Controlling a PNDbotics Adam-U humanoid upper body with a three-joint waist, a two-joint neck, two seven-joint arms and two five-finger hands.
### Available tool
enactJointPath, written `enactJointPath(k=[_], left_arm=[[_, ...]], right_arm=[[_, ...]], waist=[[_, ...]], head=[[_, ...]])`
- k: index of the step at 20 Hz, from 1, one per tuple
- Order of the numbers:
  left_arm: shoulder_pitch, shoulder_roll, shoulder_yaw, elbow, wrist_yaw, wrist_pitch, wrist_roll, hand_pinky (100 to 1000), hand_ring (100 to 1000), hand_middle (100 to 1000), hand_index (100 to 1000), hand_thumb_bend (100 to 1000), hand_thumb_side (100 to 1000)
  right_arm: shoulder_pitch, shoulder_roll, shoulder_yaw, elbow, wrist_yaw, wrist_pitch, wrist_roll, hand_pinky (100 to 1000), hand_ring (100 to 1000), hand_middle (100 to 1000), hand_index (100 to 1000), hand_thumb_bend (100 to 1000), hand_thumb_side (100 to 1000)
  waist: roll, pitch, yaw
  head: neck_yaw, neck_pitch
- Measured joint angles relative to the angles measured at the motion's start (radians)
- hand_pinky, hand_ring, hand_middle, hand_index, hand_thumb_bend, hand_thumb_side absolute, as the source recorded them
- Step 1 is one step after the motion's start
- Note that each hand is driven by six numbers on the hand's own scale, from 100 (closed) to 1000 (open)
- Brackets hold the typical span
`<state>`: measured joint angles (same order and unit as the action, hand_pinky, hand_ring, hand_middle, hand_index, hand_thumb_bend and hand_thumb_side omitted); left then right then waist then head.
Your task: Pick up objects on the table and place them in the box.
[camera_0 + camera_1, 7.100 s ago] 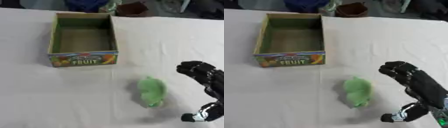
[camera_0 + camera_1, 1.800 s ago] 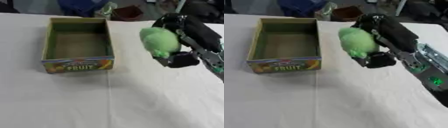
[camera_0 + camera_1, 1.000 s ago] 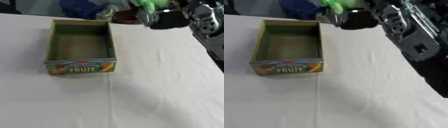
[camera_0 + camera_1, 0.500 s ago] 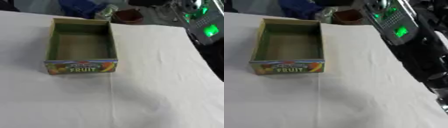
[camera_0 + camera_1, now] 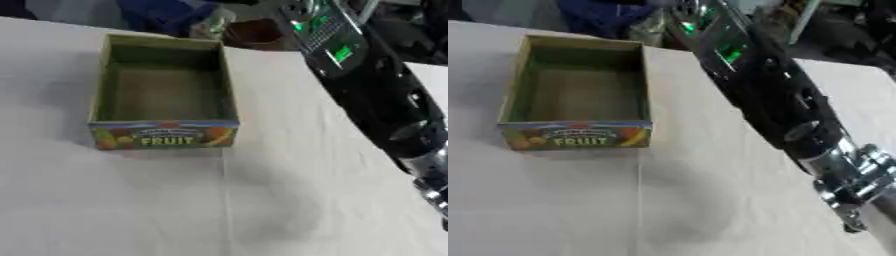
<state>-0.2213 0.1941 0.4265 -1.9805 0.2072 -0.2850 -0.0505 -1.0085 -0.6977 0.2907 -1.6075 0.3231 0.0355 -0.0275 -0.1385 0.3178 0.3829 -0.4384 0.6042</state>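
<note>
The cardboard box (image 5: 163,135), printed with "FRUIT" on its front wall, stands open at the left of the white table, and its inside shows nothing. My right forearm (image 5: 369,97), black with small green lights (image 5: 338,53), rises from the lower right to the top edge beside the box's far right corner. Its hand is past the top of both views, so I cannot see what it holds. No green object shows on the table or in the box. My left hand appears in neither view.
A brown pot (image 5: 254,33) and something blue (image 5: 163,14) sit just beyond the table's far edge, behind the box. A fold line (image 5: 224,200) runs down the white cloth in front of the box.
A second ago my right hand held a green object at the top edge. Hand and object have since gone out of view above, and the forearm now leans closer to the box.
</note>
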Motion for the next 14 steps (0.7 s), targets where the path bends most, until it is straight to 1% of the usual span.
enactJointPath(k=[3, 8, 11, 14], left_arm=[[-0.002, 0.000, 0.000, 0.000, 0.001, -0.003, -0.003, 438, 404, 452, 558, 100, 739], [-0.008, 0.000, -0.002, 0.000, 0.003, -0.008, -0.005, 439, 404, 451, 557, 100, 742], [-0.009, 0.000, -0.002, 0.000, 0.003, -0.008, -0.005, 439, 404, 450, 557, 100, 743], [-0.014, 0.000, -0.002, 0.000, 0.003, -0.008, -0.006, 439, 404, 449, 557, 100, 743]], right_arm=[[-0.024, 0.025, 0.014, 0.054, 0.032, -0.022, -0.022, 703, 678, 520, 733, 100, 509], [-0.044, 0.055, 0.034, 0.117, 0.108, -0.059, -0.043, 691, 686, 527, 725, 100, 522], [-0.044, 0.061, 0.038, 0.147, 0.185, -0.084, -0.044, 681, 693, 533, 718, 100, 530], [-0.038, 0.070, 0.044, 0.171, 0.289, -0.112, -0.041, 669, 701, 539, 710, 100, 537]], waist=[[-0.001, 0.006, 0.012], [-0.012, 0.010, 0.031], [-0.017, 0.015, 0.033], [-0.023, 0.016, 0.037]], head=[[-0.019, -0.004], [-0.043, -0.017], [-0.051, -0.018], [-0.052, -0.024]])
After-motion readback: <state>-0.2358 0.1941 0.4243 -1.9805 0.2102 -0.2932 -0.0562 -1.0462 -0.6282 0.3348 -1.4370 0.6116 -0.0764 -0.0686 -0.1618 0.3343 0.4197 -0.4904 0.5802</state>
